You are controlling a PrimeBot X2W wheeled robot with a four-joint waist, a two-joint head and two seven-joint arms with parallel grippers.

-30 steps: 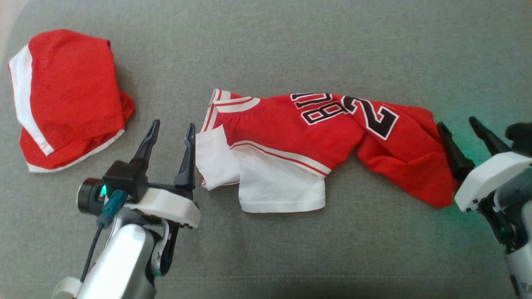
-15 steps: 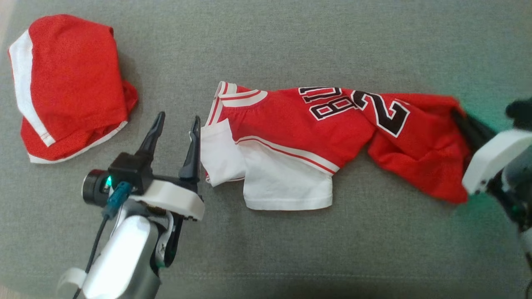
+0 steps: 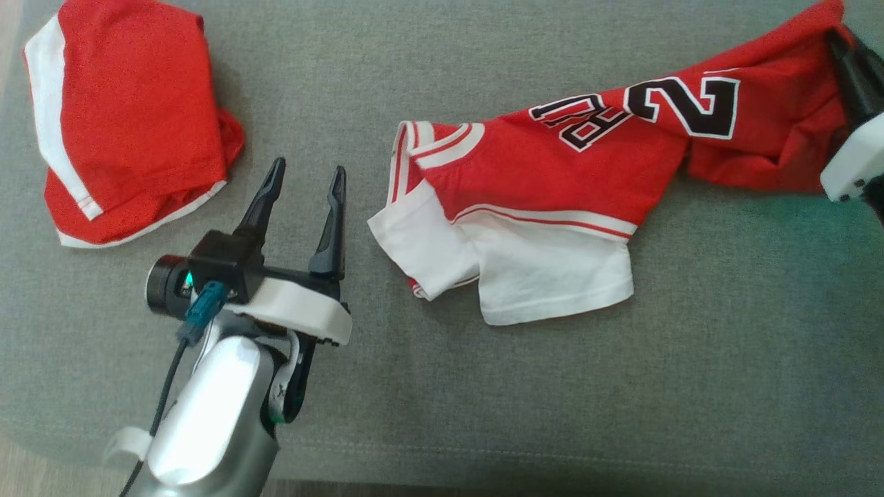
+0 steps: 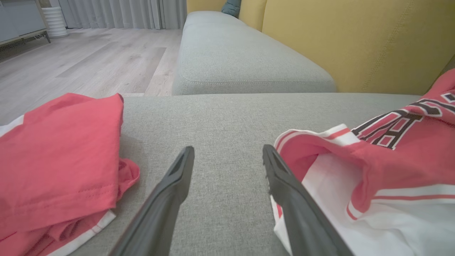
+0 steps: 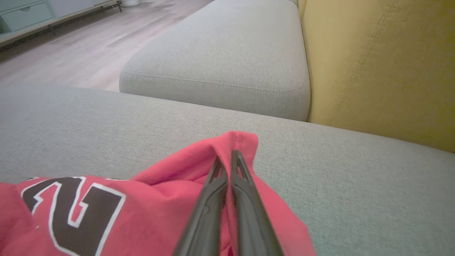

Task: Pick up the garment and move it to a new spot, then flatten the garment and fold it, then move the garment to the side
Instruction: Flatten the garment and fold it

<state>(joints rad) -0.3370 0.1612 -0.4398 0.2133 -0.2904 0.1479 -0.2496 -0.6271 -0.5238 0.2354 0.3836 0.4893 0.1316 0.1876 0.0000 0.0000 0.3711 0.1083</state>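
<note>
On the grey seat [image 3: 483, 400] the jersey [image 3: 552, 179] lies stretched out, from its white sleeve near the middle to a red corner at the far right. The right gripper [image 5: 224, 158] is clamped tightly on that red corner. In the right wrist view a fold of cloth stands up around the two fingers, which press together with almost no gap. I judge that the arm pulls on this corner, because the cloth runs in a slanted line toward the gripper while the white part rests flat on the seat. Holding one end like this lets the robot spread the jersey out without lifting it fully.

The left gripper [image 3: 307, 172] is spread wide and holds nothing. It hovers just beside the white sleeve, probably ready to take that end as the flattening goes on. Red shorts [image 3: 131, 117] lie folded well apart at the left and play no part now. The step in hand seems to be the flattening.
</note>
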